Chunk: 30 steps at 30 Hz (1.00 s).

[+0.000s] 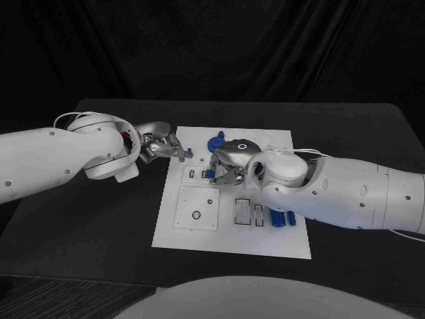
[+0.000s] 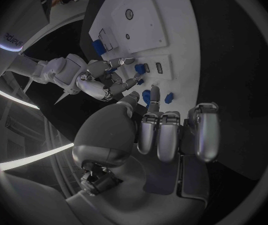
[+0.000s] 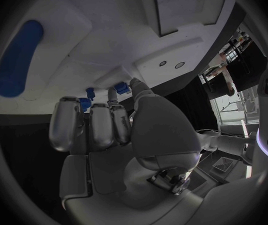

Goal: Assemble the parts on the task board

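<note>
Black table (image 1: 97,219) holds the board (image 1: 227,236). Right hand (image 1: 224,166) pinches a blue part (image 1: 208,174) over it. Left hand (image 1: 163,146), at its 10 o'clock, is curled, holding nothing.

My right hand (image 3: 118,122) hovers over the task board (image 3: 109,45), fingers together, small blue parts (image 3: 86,103) at my fingertips (a long blue piece (image 3: 18,57) lies nearby).

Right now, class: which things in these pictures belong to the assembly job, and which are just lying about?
Job:
board
blue parts
left hand, at the board's edge
right hand, over the board; a grip cannot be made out

Lying about:
table, which only carries the board
black curtain behind
</note>
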{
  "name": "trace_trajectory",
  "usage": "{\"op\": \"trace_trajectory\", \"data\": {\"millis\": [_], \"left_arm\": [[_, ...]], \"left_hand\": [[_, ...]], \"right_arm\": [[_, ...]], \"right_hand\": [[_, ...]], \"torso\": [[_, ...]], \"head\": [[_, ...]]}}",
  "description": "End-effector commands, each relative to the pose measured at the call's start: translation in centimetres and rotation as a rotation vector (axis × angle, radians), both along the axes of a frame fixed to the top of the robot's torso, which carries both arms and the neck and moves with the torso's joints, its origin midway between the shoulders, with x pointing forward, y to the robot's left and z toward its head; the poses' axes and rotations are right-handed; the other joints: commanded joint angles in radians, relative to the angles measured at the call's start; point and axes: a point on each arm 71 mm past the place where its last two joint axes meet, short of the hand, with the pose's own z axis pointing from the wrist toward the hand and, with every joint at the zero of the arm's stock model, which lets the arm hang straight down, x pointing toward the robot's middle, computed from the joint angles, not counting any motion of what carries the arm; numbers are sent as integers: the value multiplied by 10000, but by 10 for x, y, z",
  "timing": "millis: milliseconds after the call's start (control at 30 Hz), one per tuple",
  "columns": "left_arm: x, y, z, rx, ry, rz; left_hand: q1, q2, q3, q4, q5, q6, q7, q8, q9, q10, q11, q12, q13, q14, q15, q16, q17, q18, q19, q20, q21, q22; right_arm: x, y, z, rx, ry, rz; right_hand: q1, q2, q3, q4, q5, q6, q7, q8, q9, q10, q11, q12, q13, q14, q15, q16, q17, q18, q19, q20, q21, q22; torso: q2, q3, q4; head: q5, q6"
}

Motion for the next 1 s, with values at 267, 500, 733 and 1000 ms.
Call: {"op": "trace_trajectory", "data": {"millis": [267, 500, 733, 1000], "left_arm": [[0, -2, 1, -121, 26, -123], [1, -2, 1, -110, 40, -138], [1, -3, 1, -97, 61, -172], [2, -4, 1, -98, 65, -208]], "left_hand": [[-33, 78, 27, 42, -13, 24, -39, 31, 8, 1048, -16, 36, 2634, 1057, 19, 27, 2634, -67, -62, 27, -53, 1566], [-33, 78, 27, 42, -13, 24, -39, 31, 8, 1048, -16, 36, 2634, 1057, 19, 27, 2634, -67, -62, 27, -53, 1566], [-29, 86, 31, 44, -5, 26, -42, 48, 16, 1048, -18, 36, 2634, 1057, 18, 27, 2634, -64, -73, 26, -66, 1559], [-29, 86, 31, 44, -5, 26, -42, 48, 16, 1048, -18, 36, 2634, 1057, 18, 27, 2634, -64, -73, 26, -66, 1559]], "right_arm": [[1, -1, 3, 521, -377, -309], [0, 1, 4, 623, -427, -251], [0, 4, 3, 576, -398, -154], [0, 7, 2, 495, -333, -75]], "right_hand": [[-17, 135, 79, 28, 162, -220, 40, -54, -41, 50, 84, 94, 96, 422, 101, 45, 43, -61, 46, 69, -25, 1790], [-11, 156, 94, 26, 219, -236, 49, -66, -54, 58, 93, 115, 115, 427, 109, 58, 56, -67, 56, 75, 5, 1798], [13, 199, 130, 13, 319, -218, 56, -62, -70, 69, 102, 144, 138, 437, 119, 96, 97, -74, 70, 86, 48, 1808], [144, 172, 188, -101, 449, -134, 53, -32, -89, 81, 100, 187, 173, 446, 122, 143, 142, -85, 92, 95, 121, 1826]], "torso": [[-6, -5, 24], [-8, -5, 6], [-7, -4, 9], [-4, -6, 11]], "head": [[25, -2], [28, -2], [-6, -2], [-14, -2]]}}
